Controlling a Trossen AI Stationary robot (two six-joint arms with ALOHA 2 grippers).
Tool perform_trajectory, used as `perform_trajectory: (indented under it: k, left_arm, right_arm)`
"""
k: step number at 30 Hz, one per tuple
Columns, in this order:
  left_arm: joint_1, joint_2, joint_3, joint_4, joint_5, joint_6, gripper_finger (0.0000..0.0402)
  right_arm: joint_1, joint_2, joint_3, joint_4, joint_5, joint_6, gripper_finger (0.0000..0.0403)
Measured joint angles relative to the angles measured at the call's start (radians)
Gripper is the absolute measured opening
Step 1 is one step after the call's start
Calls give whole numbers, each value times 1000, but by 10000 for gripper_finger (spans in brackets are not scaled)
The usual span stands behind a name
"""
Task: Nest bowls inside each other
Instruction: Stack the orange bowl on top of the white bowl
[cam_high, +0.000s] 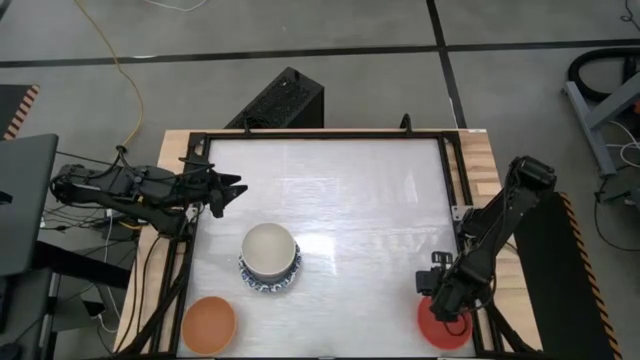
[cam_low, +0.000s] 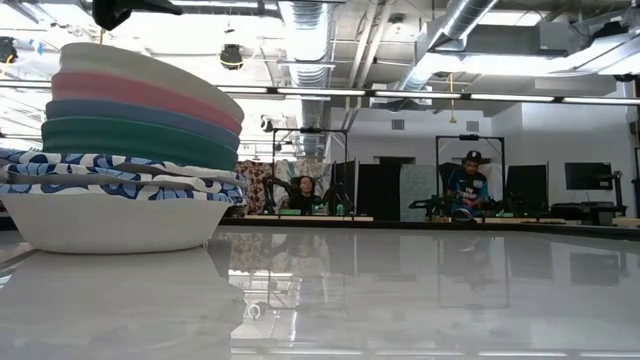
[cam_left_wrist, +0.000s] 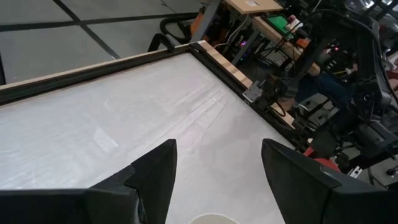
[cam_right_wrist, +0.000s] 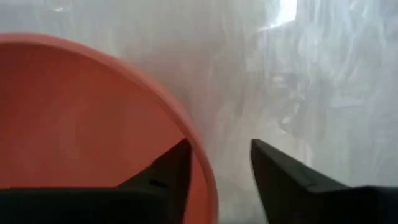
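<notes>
A stack of nested bowls (cam_high: 268, 258) stands left of the table's middle, a cream one on top and blue-patterned white ones (cam_low: 110, 175) at the bottom, with teal, blue and pink between. An orange bowl (cam_high: 209, 323) sits at the near left corner. A red bowl (cam_high: 443, 325) sits at the near right. My right gripper (cam_high: 447, 305) points down over its far edge, open, with the rim (cam_right_wrist: 202, 165) between its fingers. My left gripper (cam_high: 232, 190) hangs open above the table's left side, holding nothing. My right gripper comes at the red bowl from above, one finger (cam_right_wrist: 171, 171) inside the bowl and one (cam_right_wrist: 280, 177) outside its rim. White table shows between the rim and the outer finger. Whether the inner finger touches the rim I cannot tell. The bowl rests on the table.
A black frame (cam_high: 320, 135) runs round the white tabletop, with wooden edges at the sides. A black box (cam_high: 280, 100) stands beyond the far edge. The far half of the table (cam_high: 340, 180) is bare. People sit at benches (cam_low: 470, 185) in the room behind.
</notes>
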Motion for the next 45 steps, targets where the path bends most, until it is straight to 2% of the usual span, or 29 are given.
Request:
perform_trajectory:
  k: [7, 8, 17, 25, 33, 39, 45]
  left_arm:
    - [0, -1, 0, 0, 0, 0, 224]
    - [0, -1, 0, 0, 0, 7, 224]
    - [0, -47, 0, -25, 114, 74, 224]
    - [0, -184, 0, -77, 124, 75, 224]
    - [0, -305, 0, -167, 47, 76, 224]
    - [0, -323, 0, -236, 28, 87, 224]
    - [0, -322, 0, -272, 26, 93, 224]
  right_arm:
    - [-40, 1, 0, 27, -39, 29, 30]
    - [-52, 0, 1, 32, -45, 50, 18]
    - [-237, 1, 47, 44, -35, 119, 7]
    - [-481, 55, 189, 60, -13, -13, 7]
    - [-663, 223, 516, 60, -12, -169, 7]
    - [-754, 325, 773, 52, -18, -248, 7]
    - [-829, 488, 1016, 55, -20, -345, 7]
